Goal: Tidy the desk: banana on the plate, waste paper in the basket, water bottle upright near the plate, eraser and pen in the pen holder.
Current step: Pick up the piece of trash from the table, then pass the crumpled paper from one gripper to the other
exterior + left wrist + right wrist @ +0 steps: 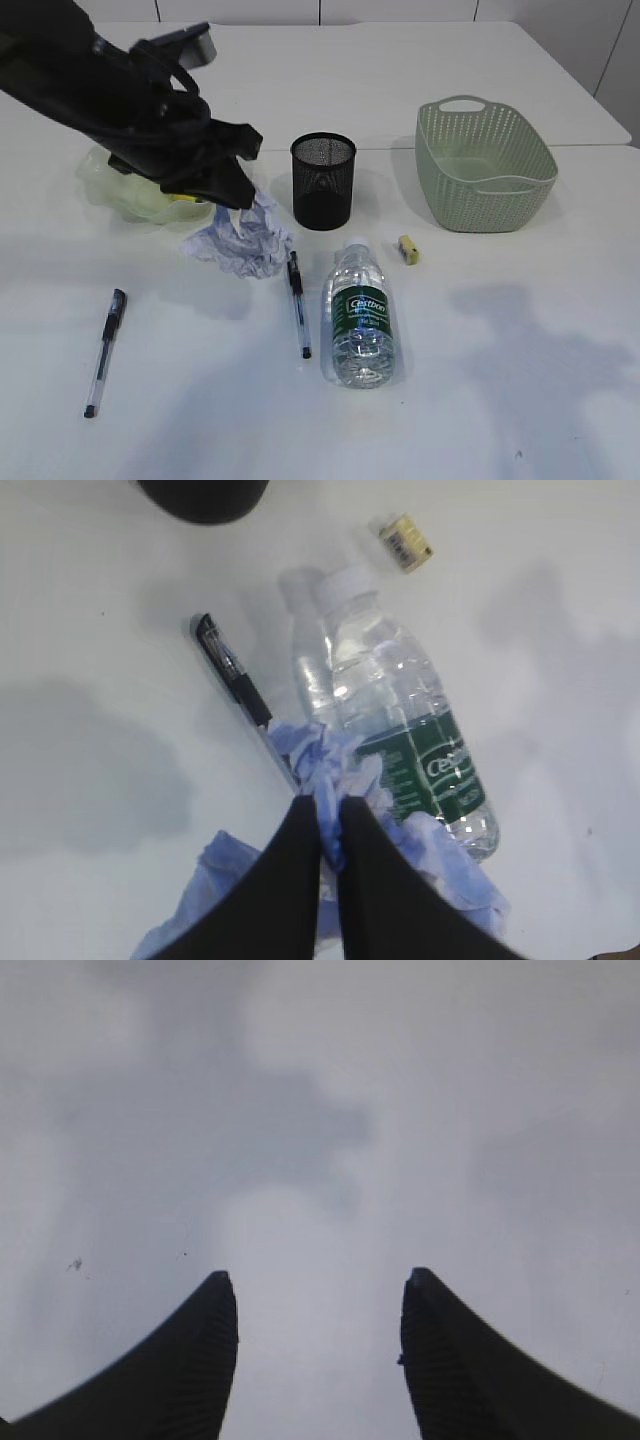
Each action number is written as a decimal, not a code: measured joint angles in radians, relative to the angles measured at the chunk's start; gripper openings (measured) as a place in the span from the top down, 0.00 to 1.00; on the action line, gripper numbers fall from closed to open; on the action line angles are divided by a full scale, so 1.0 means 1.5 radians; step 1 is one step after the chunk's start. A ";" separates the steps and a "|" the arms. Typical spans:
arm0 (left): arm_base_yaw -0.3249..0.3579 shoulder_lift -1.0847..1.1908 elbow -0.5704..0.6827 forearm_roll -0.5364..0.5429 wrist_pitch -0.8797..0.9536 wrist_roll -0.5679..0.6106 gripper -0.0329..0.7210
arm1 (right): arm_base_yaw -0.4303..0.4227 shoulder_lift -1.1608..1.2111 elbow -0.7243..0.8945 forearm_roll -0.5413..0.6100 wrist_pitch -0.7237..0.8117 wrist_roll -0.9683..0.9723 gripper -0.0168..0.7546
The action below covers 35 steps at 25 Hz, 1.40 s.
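Left gripper [328, 825] is pinched tight on the paper ball [243, 243], presumably to carry it right to the basket [484, 165]. The pen holder [323, 181] sits right in that path, with a pen [298, 303] and the lying bottle [358, 312] nearer on the surface. Right gripper [318, 1295] hangs open, holding nothing.

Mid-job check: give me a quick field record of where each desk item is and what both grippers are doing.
left gripper: shut on waste paper, beside the pen holder
right gripper: open, holding nothing, over bare desk
banana: on plate, mostly hidden by arm
water bottle: lying on its side
eraser: on desk, right of pen holder
pens: one beside bottle, one far left
basket: nothing visible inside
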 joint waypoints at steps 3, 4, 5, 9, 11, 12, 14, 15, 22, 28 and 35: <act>0.000 -0.050 0.000 0.001 0.007 0.004 0.95 | 0.000 0.000 0.000 0.007 0.000 0.000 0.46; 0.000 -0.068 0.000 0.002 0.009 0.004 0.95 | 0.000 0.000 0.000 0.013 0.000 -0.001 0.46; 0.000 -0.085 0.000 0.002 0.012 0.006 0.95 | 0.000 0.000 0.000 0.020 0.000 -0.004 0.46; 0.000 -0.139 0.000 -0.003 0.017 0.006 0.95 | 0.000 0.000 0.000 0.060 0.000 -0.018 0.46; 0.000 -0.160 0.000 -0.020 0.026 0.006 0.95 | 0.000 0.000 0.000 0.087 0.000 -0.028 0.46; 0.000 -0.167 0.000 -0.034 0.029 0.006 0.95 | 0.000 0.000 0.000 0.102 0.000 -0.038 0.46; 0.000 -0.179 0.000 -0.067 0.033 0.013 0.95 | 0.000 0.000 0.000 0.138 0.000 -0.065 0.46; -0.002 -0.184 0.000 -0.082 0.033 0.021 0.95 | 0.000 0.000 0.000 0.162 0.000 -0.083 0.46; -0.039 -0.186 0.000 -0.105 0.038 0.053 0.95 | 0.000 0.000 0.000 0.352 -0.004 -0.230 0.46; -0.054 -0.186 0.000 -0.108 0.038 0.056 0.95 | 0.000 0.000 0.000 0.593 -0.015 -0.440 0.46; -0.054 -0.186 0.000 -0.109 0.038 0.056 0.95 | 0.000 0.000 0.000 0.863 -0.040 -0.635 0.45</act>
